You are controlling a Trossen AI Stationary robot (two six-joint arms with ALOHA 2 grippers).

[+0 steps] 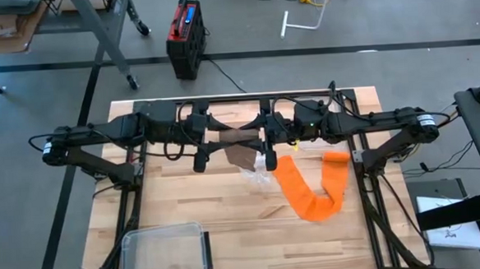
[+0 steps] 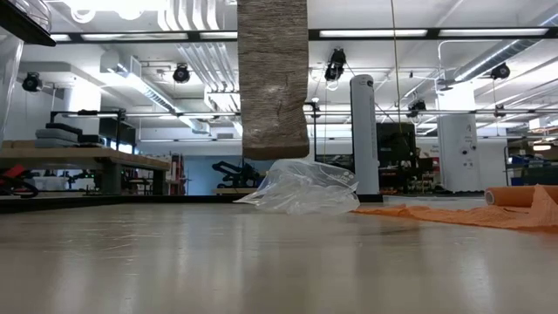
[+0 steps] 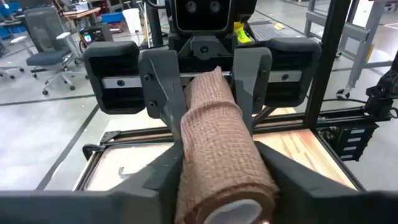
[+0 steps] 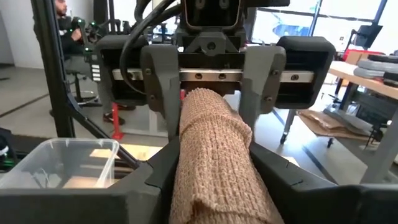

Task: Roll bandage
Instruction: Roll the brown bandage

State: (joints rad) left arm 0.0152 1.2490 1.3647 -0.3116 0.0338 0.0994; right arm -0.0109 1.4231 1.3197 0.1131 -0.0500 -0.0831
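Bandage (image 1: 242, 148): tan, part rolled, held in the air between both arms over the table's (image 1: 194, 199) middle, loose tail hanging.
Left gripper (image 1: 200, 157): fingers pinch one end of the roll.
Right gripper (image 1: 267, 156): fingers pinch the other end.
Advice: turn the ends evenly and keep the tail taut, so you wind straight.
Nearby: orange band (image 1: 309, 188), plastic bag (image 2: 301, 187), box (image 1: 165, 252).

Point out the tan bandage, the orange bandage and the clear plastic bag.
tan bandage (image 2: 273, 87), low view, middle of the hanging strip.
orange bandage (image 1: 296, 189), high view, its flat middle stretch.
clear plastic bag (image 2: 301, 187), low view, its crumpled centre.
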